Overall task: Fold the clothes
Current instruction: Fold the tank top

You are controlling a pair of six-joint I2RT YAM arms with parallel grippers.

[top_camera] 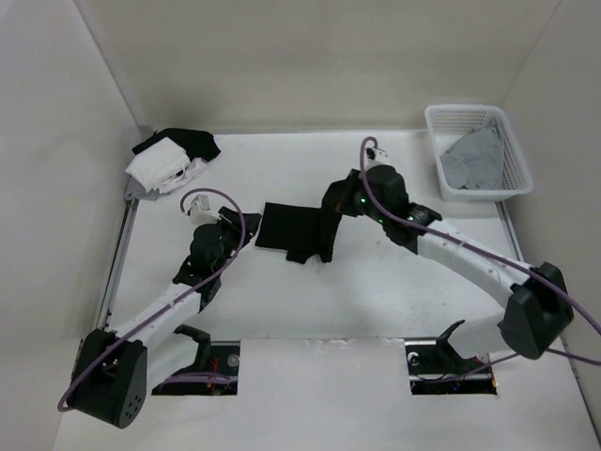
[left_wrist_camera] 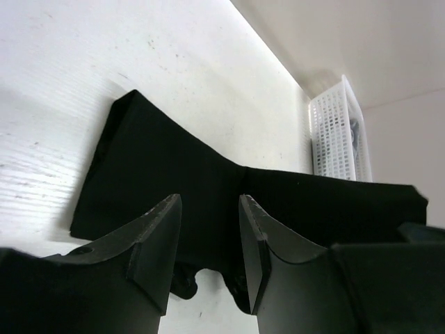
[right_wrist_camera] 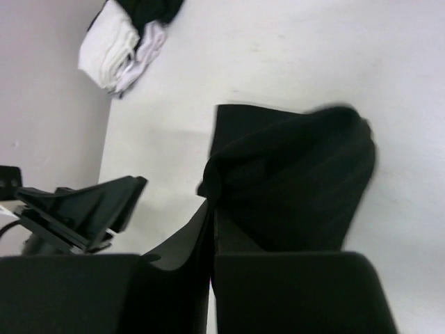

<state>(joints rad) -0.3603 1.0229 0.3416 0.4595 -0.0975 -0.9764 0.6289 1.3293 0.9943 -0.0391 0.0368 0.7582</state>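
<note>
**Top external view**
- Shorts (top_camera: 291,230): black, lay near the middle of the table (top_camera: 376,310), flat on their left part and lifted up along their right edge.
- Left gripper (top_camera: 247,227): stood just left of the shorts, at their left edge; contact could not be told from above.
- Right gripper (top_camera: 331,211): stood over the lifted right edge of the shorts, toward the table's far side.
- Basket (top_camera: 438,164): white, sat at the table's far right corner with a grey garment (top_camera: 474,160) inside.
- Pile (top_camera: 174,160): white and black clothes, lay at the table's far left corner.

**Left wrist view**
- Left gripper (left_wrist_camera: 208,203): jaws stood partly apart with a clear gap and nothing between them.
- Fingers (left_wrist_camera: 156,240): dark, hung low above the table over the near edge of the shorts (left_wrist_camera: 160,174).
- Shorts: left part lying on the table (left_wrist_camera: 104,56) beyond the fingertips, right part lifted up toward the right gripper.
- Basket (left_wrist_camera: 334,139): seen at the table's far edge, beyond the shorts.

**Right wrist view**
- Right gripper (right_wrist_camera: 211,209): jaws were pressed together, a pinch of black fabric caught at their tips.
- Shorts (right_wrist_camera: 299,181): gathered into a raised fold from that pinch, the rest lying on the table (right_wrist_camera: 313,62).
- Pile (right_wrist_camera: 118,49): lay at the table's corner by the wall.
</note>
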